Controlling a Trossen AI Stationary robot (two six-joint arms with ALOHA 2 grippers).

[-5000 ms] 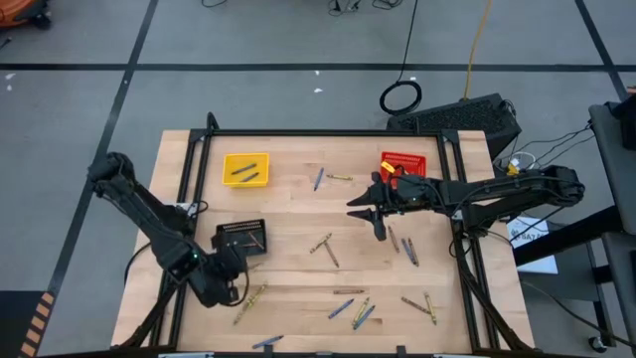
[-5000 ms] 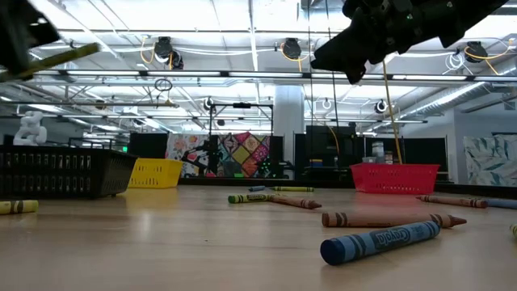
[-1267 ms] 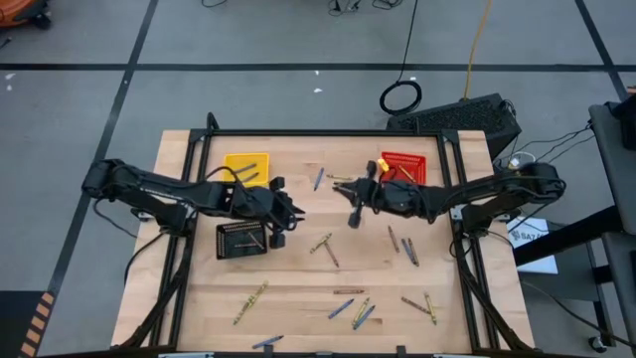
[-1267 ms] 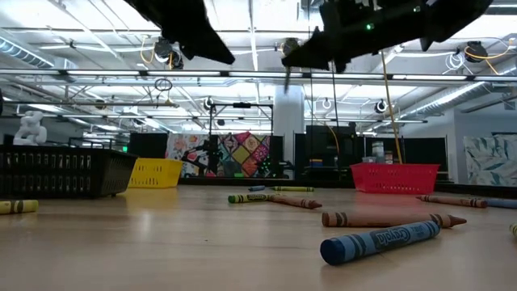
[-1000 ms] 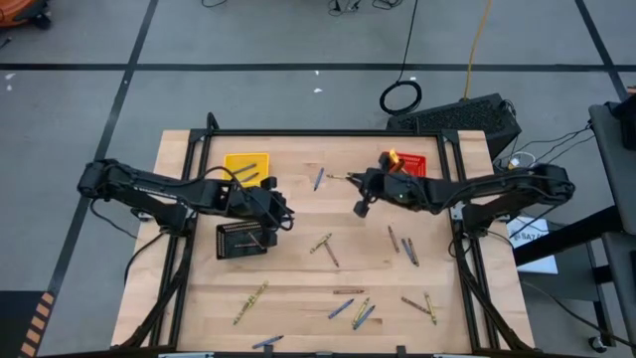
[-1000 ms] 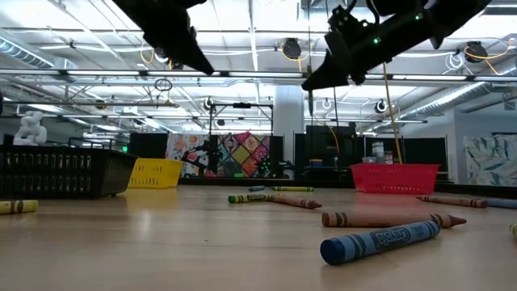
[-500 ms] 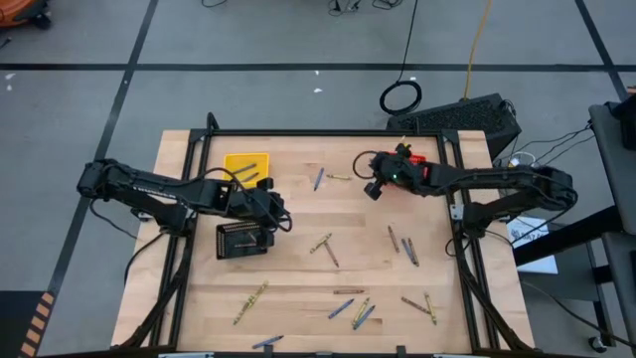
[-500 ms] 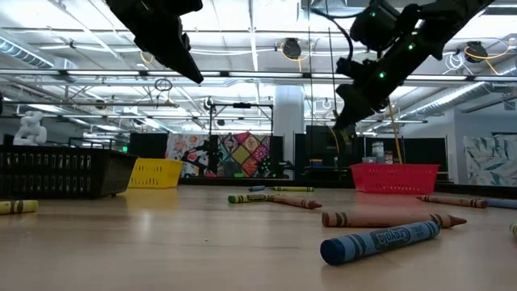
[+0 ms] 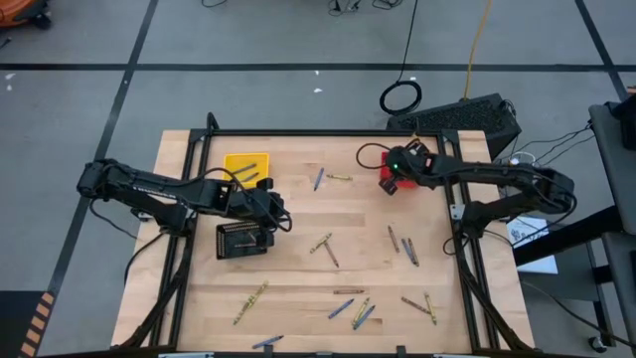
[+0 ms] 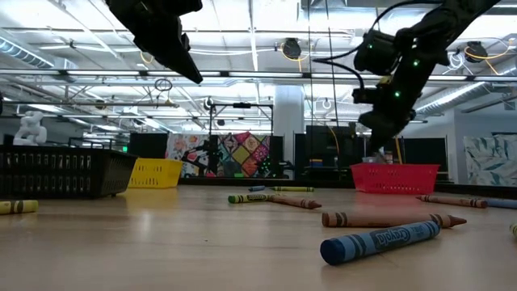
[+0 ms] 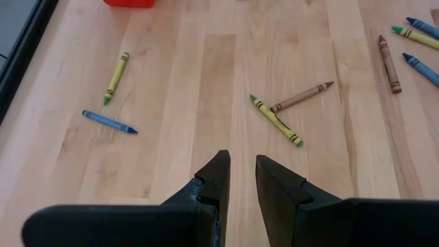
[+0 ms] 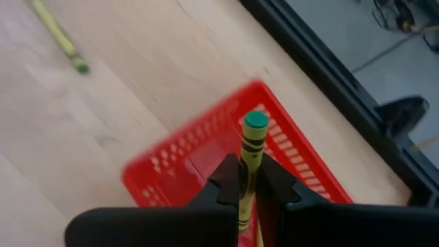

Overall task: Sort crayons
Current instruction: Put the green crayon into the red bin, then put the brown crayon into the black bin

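Above the pale wooden table (image 9: 298,268), the right gripper (image 9: 390,183) hangs over a red mesh basket (image 9: 394,185); the left gripper (image 9: 283,221) hovers beside a black mesh basket (image 9: 241,240). At table height, scattered crayons (image 10: 380,240) lie before a lit workshop. Wrist views: left jaws slightly parted, empty, over bare wood; right jaws clamp a yellow-green crayon (image 12: 250,154) above the red basket.
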